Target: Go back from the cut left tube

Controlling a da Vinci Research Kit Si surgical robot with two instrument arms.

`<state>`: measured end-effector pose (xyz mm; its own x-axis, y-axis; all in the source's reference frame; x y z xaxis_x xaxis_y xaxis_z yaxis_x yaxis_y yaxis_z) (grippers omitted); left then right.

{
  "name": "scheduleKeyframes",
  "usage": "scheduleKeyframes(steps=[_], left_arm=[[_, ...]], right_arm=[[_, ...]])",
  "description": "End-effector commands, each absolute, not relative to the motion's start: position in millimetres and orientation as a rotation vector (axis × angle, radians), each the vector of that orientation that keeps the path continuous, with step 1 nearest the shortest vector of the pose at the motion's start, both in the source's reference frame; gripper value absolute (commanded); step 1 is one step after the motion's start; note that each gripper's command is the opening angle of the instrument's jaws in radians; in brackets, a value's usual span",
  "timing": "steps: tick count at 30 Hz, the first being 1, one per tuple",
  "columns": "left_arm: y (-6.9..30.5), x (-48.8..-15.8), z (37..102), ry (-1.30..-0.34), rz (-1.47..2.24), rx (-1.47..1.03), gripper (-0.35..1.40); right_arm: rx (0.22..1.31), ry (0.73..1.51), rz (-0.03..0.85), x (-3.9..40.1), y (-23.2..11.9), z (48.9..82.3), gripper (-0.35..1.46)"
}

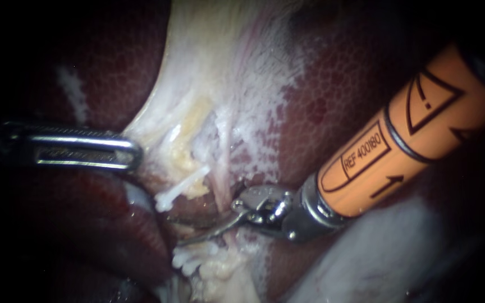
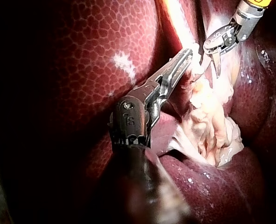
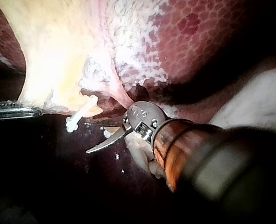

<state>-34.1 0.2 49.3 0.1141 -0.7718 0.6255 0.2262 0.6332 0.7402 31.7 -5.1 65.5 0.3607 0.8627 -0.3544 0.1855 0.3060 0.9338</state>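
Observation:
My right instrument (image 1: 209, 216) comes in on an orange shaft, its two curved blades open. One thin blade points down and left over the dark gap of the cut left tube. The tube's upper stump carries a white clip (image 1: 179, 189), and its lower stump carries white clips (image 1: 189, 259). A pink tube (image 1: 221, 179) runs uncut just beside the upper blade. My left instrument (image 1: 133, 152) is shut on the edge of the pale tissue (image 1: 197, 84) and holds it to the left. The right wrist view shows the right instrument (image 3: 98, 137) open, close below the clip (image 3: 81, 115). The left wrist view shows the left instrument (image 2: 187, 57) shut on the pale fold.
Dark red liver (image 1: 343, 84) surrounds the pale tissue on both sides. A rounded liver lobe (image 1: 102, 224) lies under my left instrument. Pale blurred tissue (image 1: 377, 258) sits below the orange shaft. Yellowish fat (image 1: 220, 275) lies around the lower clips.

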Motion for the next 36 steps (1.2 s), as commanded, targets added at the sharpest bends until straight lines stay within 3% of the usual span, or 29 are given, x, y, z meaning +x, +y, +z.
scheduleKeyframes(steps=[1,11,14,18,24,29,36], left_arm=[[0.2,-34.1,49.3,-1.253,-0.785,0.537,-0.35],[0.1,-34.0,49.6,-1.254,-0.784,0.537,-0.35],[0.1,-34.0,49.7,-1.254,-0.783,0.536,-0.35],[0.0,-34.0,50.0,-1.254,-0.782,0.535,-0.35],[0.0,-33.9,50.0,-1.254,-0.782,0.536,-0.35],[0.1,-33.7,50.3,-1.254,-0.781,0.536,-0.35],[0.2,-33.6,50.5,-1.254,-0.780,0.536,-0.35]], right_arm=[[1.201,1.139,0.607,31.5,-5.0,65.5,0.86],[1.198,1.145,0.593,28.3,-4.8,65.3,0.81],[1.167,1.158,0.603,26.8,-4.3,64.9,0.88],[1.101,1.188,0.605,24.9,-3.4,64.3,1.11],[1.006,1.232,0.574,22.2,-1.8,63.2,1.18],[0.806,1.294,0.514,19.9,-0.2,62.2,1.30],[0.536,1.308,0.471,18.1,1.1,61.3,1.41]])
